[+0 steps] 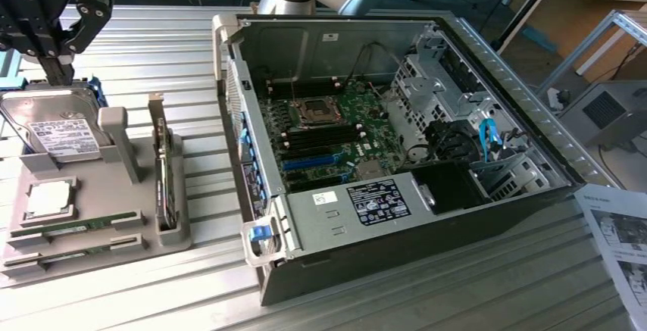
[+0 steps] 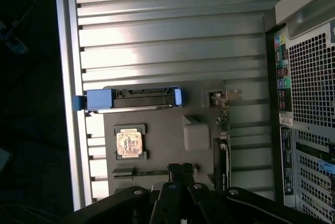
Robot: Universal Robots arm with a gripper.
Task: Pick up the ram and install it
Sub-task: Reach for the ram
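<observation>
Claw (image 2: 180,174) — closed, holding nothing — over the tray (image 1: 117,195).

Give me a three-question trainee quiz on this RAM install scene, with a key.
1. True or false: the gripper holds a ram stick.
2. Where do the ram sticks lie? A) in the grey tray; B) in the motherboard slots; C) on the printed sheet.
3. Name the part lying between the hard drive and the ram sticks.
Key: 1 false, it is shut and holds nothing; 2 A; 3 the processor.
</observation>
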